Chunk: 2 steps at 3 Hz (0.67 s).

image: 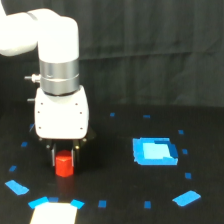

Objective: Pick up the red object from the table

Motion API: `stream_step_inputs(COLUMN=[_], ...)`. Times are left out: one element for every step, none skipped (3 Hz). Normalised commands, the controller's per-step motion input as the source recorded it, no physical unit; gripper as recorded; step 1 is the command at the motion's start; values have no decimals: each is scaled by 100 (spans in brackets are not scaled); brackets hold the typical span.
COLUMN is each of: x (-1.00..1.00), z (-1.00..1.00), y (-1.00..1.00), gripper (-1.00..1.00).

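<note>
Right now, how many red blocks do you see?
1. The red block sits on the black table, between the pincer fingers. Others may hide behind the arm.

We are looking at a small, bright red-orange block, the red object [64,165], standing upright with faceted sides and a flat top. It is sitting on the table [115,172], a flat black surface dotted with small blue marks. The block is lying toward the exterior view's left, fairly near us, well apart from the large blue square patch on the right.
</note>
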Motion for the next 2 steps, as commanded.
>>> stream_step_inputs(x=[20,56], z=[100,100], y=[29,19], gripper=[-100,-77])
